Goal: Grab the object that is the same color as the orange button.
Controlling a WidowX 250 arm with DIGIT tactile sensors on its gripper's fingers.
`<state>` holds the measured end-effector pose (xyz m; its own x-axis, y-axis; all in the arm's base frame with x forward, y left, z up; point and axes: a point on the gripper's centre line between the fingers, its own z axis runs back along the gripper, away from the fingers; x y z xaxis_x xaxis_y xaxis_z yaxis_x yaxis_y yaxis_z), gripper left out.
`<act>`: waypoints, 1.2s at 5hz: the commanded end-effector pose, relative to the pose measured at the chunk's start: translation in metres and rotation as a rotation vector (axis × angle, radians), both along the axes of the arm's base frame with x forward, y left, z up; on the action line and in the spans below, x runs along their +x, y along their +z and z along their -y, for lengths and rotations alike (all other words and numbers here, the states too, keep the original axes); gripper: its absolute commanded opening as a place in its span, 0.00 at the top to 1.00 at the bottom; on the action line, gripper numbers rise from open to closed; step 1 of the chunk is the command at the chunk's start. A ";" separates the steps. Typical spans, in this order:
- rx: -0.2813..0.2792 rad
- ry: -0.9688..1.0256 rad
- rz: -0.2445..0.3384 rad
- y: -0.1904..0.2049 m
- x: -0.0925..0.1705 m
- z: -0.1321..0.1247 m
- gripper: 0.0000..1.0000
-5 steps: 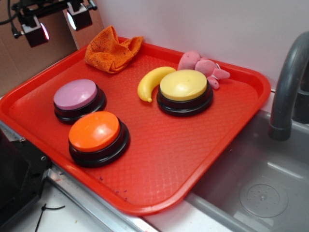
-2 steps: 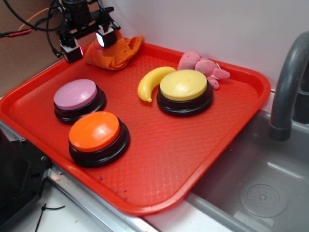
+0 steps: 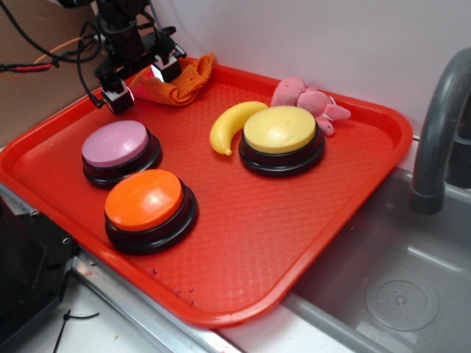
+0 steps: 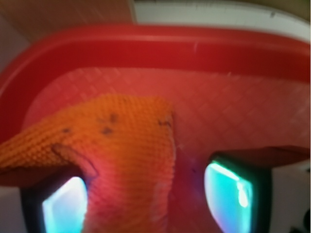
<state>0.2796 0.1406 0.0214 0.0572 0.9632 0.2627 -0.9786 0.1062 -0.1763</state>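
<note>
Gripper (image 3: 138, 84) spread wide, fingers astride orange cloth (image 3: 180, 82) at tray's (image 3: 346, 184) far corner; nothing clamped. Orange button (image 3: 144, 200) nearest.

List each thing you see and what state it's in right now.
hand: open, fingers straddling the cloth's edge
orange cloth: crumpled, lying on the tray, not lifted
orange button: untouched
pink button: untouched
yellow button: untouched
banana: lying beside the yellow button
plush toy: lying behind the yellow button

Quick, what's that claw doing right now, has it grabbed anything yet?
Claw: open, its fingers either side of the orange cloth, not holding it yet.
</note>
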 end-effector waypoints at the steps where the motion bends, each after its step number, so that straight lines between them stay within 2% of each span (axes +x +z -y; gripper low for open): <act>1: 0.021 -0.044 0.072 0.002 -0.004 -0.008 1.00; 2: 0.039 -0.084 0.081 0.002 -0.004 -0.005 1.00; 3: 0.047 -0.158 0.047 0.005 -0.001 -0.003 1.00; 4: 0.017 -0.239 0.031 0.016 -0.001 0.003 1.00; 5: 0.029 -0.412 0.017 0.052 -0.006 0.014 1.00; 6: -0.019 -0.604 -0.062 0.087 -0.013 0.027 1.00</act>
<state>0.2593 0.1034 0.0862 0.6115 0.7750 0.1593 -0.7748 0.6274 -0.0782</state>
